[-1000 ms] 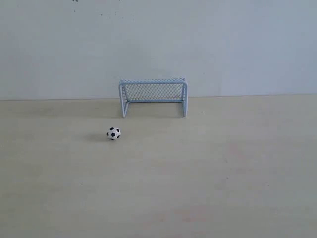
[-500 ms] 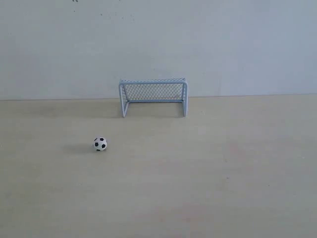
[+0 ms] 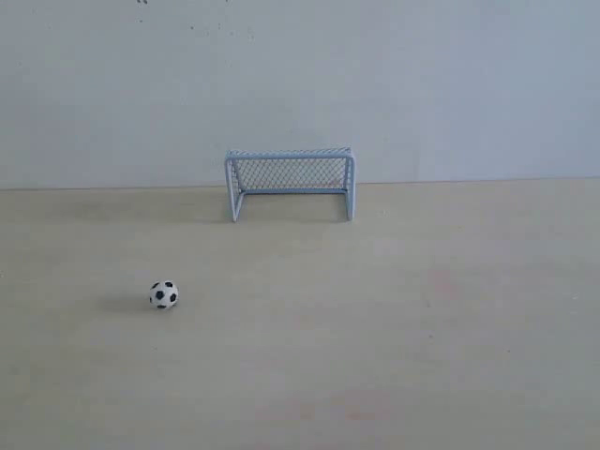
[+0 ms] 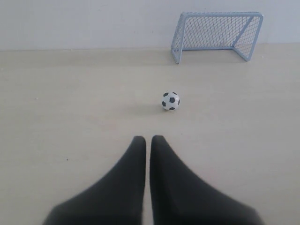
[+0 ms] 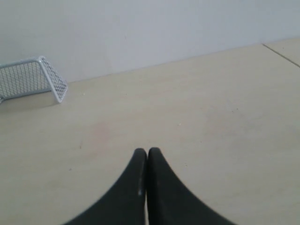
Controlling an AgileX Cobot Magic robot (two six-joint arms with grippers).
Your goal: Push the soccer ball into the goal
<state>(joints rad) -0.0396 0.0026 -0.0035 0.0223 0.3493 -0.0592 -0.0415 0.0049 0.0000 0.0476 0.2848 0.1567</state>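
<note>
The soccer ball [image 3: 163, 294], white with black patches, lies on the pale table to the front left of the goal [image 3: 290, 182]. The goal, grey-white frame with mesh, stands by the back wall with its mouth facing the front. In the left wrist view the ball [image 4: 170, 101] lies a short way beyond my left gripper [image 4: 148, 138], whose black fingers are shut with nothing between them; the goal [image 4: 216, 34] stands farther off. My right gripper [image 5: 147, 150] is shut and empty, with the goal [image 5: 31, 78] far off to one side. Neither gripper shows in the exterior view.
A plain light wall [image 3: 300, 84] rises right behind the goal. The pale wooden table [image 3: 422, 319] stretches around the ball and goal. A seam or table edge [image 5: 281, 50] shows at the corner of the right wrist view.
The ball has rolled away from the goal, toward the front left, over both earlier frames. The goal has stayed put.
</note>
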